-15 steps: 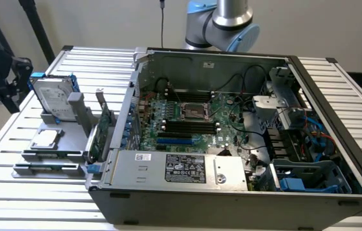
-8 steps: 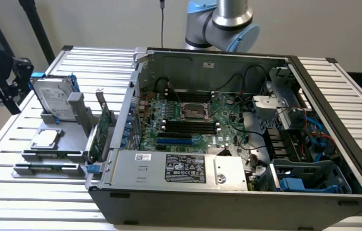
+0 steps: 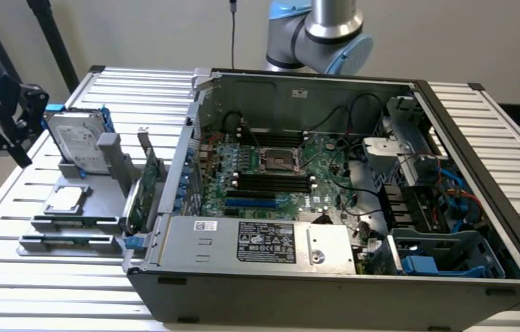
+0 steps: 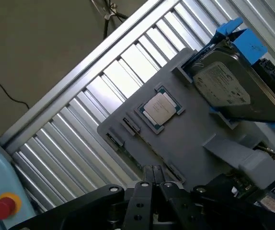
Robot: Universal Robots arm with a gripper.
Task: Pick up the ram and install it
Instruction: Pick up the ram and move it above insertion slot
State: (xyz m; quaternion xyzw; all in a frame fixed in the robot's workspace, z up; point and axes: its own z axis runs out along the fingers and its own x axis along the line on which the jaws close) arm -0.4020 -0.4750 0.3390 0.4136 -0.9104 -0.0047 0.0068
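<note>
Gripper (image 4: pixel 153 188), fingers drawn together on nothing, hovers above the ram (image 4: pixel 136 159), which sits along the edge of the gray holder (image 4: pixel 195 129) near the CPU (image 4: pixel 159 108), outside the case (image 3: pixel 481 138). Pick-up looks unstarted; grasping likely calls for parted fingers squared to the stick.

We logged an open computer case (image 3: pixel 511 207) on the slatted table (image 3: pixel 48 297), its motherboard (image 3: pixel 270 173) exposed. To the exterior view's left of the case, a grey fixture (image 3: pixel 113 153) carried a hard drive (image 3: pixel 80 142) and a processor chip (image 3: pixel 64 199). A green expansion card (image 3: pixel 149 183) stood upright just beside the case.
</note>
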